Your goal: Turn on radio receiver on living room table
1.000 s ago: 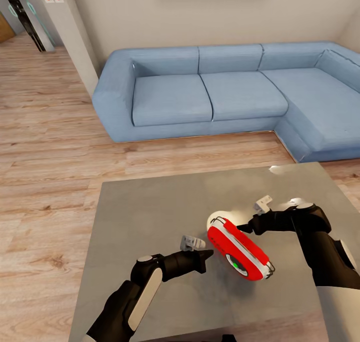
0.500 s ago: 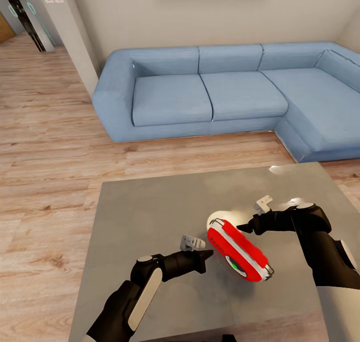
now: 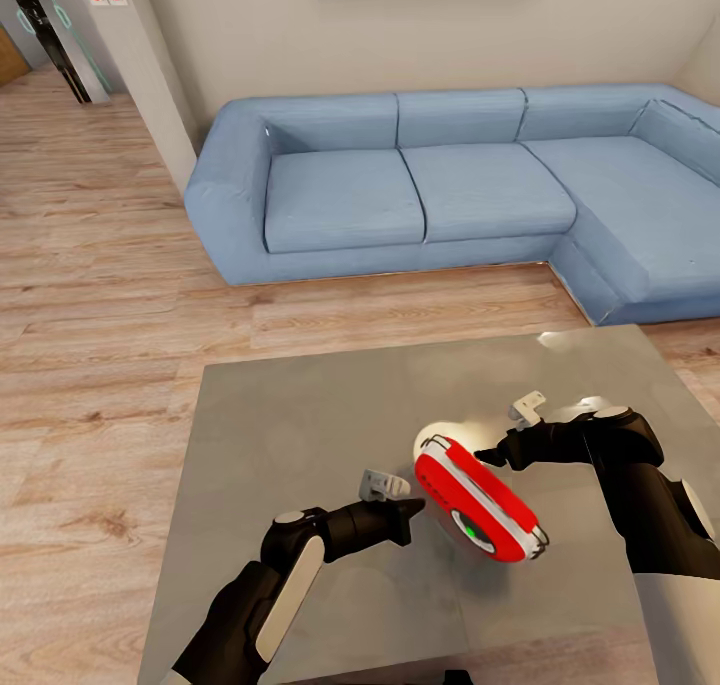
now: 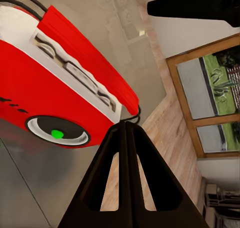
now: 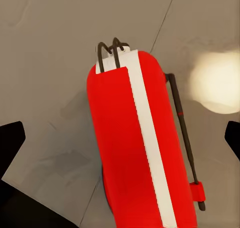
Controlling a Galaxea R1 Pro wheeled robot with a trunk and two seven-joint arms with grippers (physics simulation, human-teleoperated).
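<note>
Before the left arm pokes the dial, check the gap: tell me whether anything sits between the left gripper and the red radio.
Nothing visible does. The left gripper, fingers pressed together, points at the small red rounded radio receiver across a short strip of bare glossy grey table. The radio's round grey dial with green centre faces it, unobstructed.
</note>
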